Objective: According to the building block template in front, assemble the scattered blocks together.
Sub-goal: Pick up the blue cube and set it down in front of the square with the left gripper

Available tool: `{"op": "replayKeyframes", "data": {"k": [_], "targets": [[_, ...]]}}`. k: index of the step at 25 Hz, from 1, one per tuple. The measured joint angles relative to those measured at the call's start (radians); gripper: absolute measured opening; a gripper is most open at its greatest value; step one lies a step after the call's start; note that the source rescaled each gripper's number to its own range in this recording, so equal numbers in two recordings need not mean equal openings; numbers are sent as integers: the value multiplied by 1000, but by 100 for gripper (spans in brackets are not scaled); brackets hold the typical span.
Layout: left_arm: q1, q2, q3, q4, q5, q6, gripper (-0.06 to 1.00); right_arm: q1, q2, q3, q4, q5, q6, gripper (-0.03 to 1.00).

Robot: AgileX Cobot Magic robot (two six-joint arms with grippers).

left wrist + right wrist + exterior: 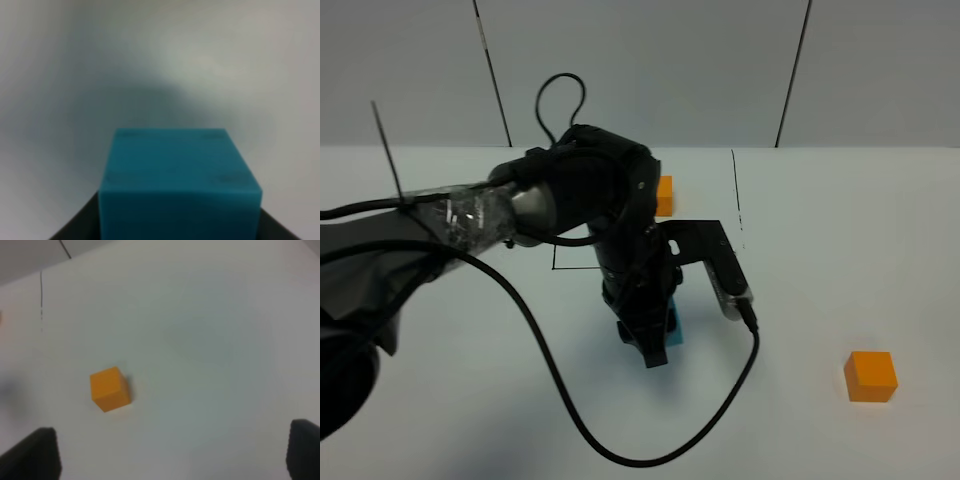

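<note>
Closest in, the right gripper (169, 456) hangs over the white table (210, 330) with its jaws spread wide and nothing between them, and only its own wrist camera shows that, because the overhead view has no sight of this arm at all. Just beyond its dark fingertips (32, 455) sits the loose orange cube (110, 388), alone and turned slightly askew; from overhead it lies at the front right, well apart from everything else. Moving to the middle of the table, the left gripper (655, 348) points straight down from a bulky black arm that reaches in from the left, with a black cable (550, 390) looping across the front. Overhead, just a sliver of the blue cube (676, 328) peeks out beside the gripper tip, but the left wrist camera fills in the rest: the cube looms large, clamped between the two dark jaws, so this pincer is closed on it. Whether the cube rests on the table or hangs just above it, neither view settles. Farthest back, the building block template (664, 195) shows only its orange half past the arm, its blue half hidden behind the black housing, with a thin black line (735, 195) on the table just to its right
</note>
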Motion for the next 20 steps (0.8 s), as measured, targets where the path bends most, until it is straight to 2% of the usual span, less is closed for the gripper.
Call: {"op": "replayKeyframes", "data": {"k": [5, 8, 13, 20], "targets": [[-47, 113, -168, 62, 106, 0, 0, 0, 0, 0, 0, 0, 0, 80], [-58, 161, -223, 108, 139, 1, 0, 0, 0, 0, 0, 0, 0, 80], [-67, 192, -241, 169, 137, 20, 0, 0, 0, 0, 0, 0, -1, 80], [-74, 221, -241, 171, 104, 30, 0, 0, 0, 0, 0, 0, 0, 80]]}}
